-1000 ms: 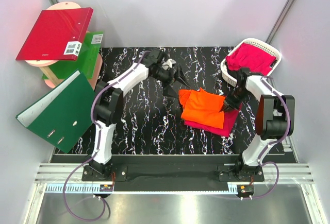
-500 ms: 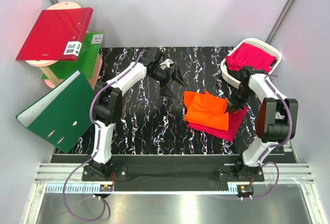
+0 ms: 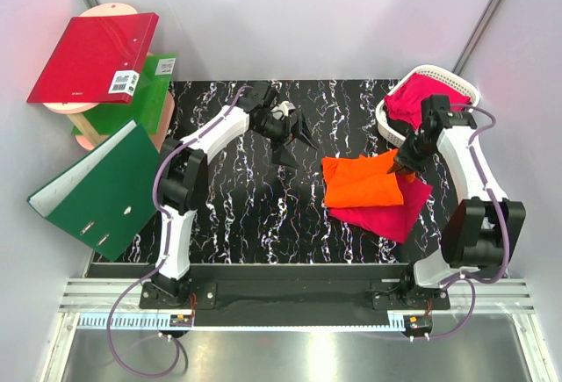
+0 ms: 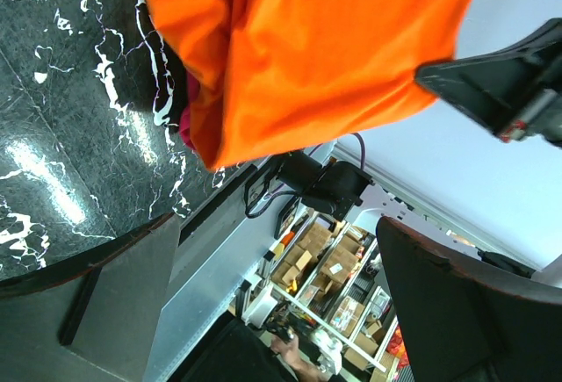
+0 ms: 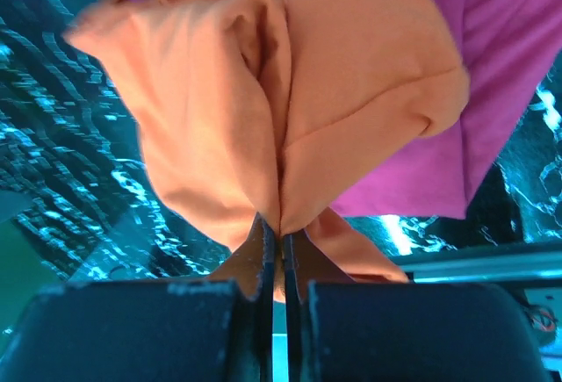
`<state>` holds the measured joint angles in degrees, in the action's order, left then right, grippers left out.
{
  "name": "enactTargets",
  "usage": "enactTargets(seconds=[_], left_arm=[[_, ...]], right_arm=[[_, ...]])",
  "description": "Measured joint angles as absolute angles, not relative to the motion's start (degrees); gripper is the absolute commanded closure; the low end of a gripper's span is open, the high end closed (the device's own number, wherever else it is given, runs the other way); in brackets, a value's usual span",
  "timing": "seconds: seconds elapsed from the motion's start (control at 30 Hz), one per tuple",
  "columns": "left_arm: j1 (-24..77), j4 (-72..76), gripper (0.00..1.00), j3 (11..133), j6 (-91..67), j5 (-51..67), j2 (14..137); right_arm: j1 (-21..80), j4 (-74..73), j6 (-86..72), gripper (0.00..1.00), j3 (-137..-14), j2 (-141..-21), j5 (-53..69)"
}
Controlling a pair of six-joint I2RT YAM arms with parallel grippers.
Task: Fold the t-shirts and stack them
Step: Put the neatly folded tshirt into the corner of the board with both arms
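Observation:
A folded orange t-shirt [image 3: 362,182] lies on a folded magenta t-shirt [image 3: 392,217] right of the table's middle. My right gripper [image 3: 398,168] is shut on a pinched fold at the orange shirt's right edge; in the right wrist view the cloth [image 5: 263,92] bunches into the closed tips [image 5: 281,237] over magenta cloth [image 5: 492,66]. My left gripper [image 3: 295,141] hangs wide open just left of the pile, holding nothing. Its wrist view shows the orange t-shirt [image 4: 299,48] ahead of the spread fingers [image 4: 114,294]. Another magenta t-shirt [image 3: 430,97] fills the basket.
A white lattice basket [image 3: 456,77] stands at the back right. A red binder [image 3: 92,57] and a green one [image 3: 140,97] rest on a stand at the back left. A second green binder [image 3: 101,189] leans open off the table's left edge.
My right gripper has pulled the orange t-shirt to the right and a little back, and the magenta one under it shifted too. The left gripper has barely moved and stays open.

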<state>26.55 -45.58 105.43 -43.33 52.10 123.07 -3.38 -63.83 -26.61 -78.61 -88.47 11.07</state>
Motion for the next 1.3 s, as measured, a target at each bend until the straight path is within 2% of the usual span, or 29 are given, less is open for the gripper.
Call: enactTargets(seconds=[0.13,0.33,0.47,0.63,0.87,0.97,1.1,1.3], left_arm=[[26.55,-45.74,0.01,105.54,-43.31,52.1,123.07],[26.55,-46.02,0.01,106.41,-43.29,52.1,123.17],[26.55,-46.15,0.01,106.5,-43.29,52.1,123.17],[26.55,-46.28,0.01,106.52,-43.27,52.1,123.17],[26.55,-46.44,0.01,106.52,-43.11,52.1,123.17],[26.76,-46.48,0.01,106.52,-43.07,52.07,123.2],[26.98,-46.44,0.01,106.52,-43.05,52.07,123.55],[27.4,-46.63,0.01,106.52,-43.03,52.07,124.38]], right_arm=[[-3.49,-62.57,-27.4,1.0,-71.11,-88.53,9.93],[-3.92,-61.12,-28.77,1.0,-59.68,-95.37,9.61],[-4.12,-59.99,-28.75,1.0,-58.61,-98.35,9.67],[-4.19,-60.16,-28.62,1.0,-59.61,-96.57,11.07],[-4.19,-63.48,-27.57,1.0,-73.12,-87.44,10.48],[-4.19,-65.3,-27.2,1.0,-74.76,-84.4,9.02],[-4.23,-67.18,-27.27,1.0,-70.0,-83.15,6.83],[-4.45,-66.04,-28.16,1.0,-56.97,-88.71,6.81]])
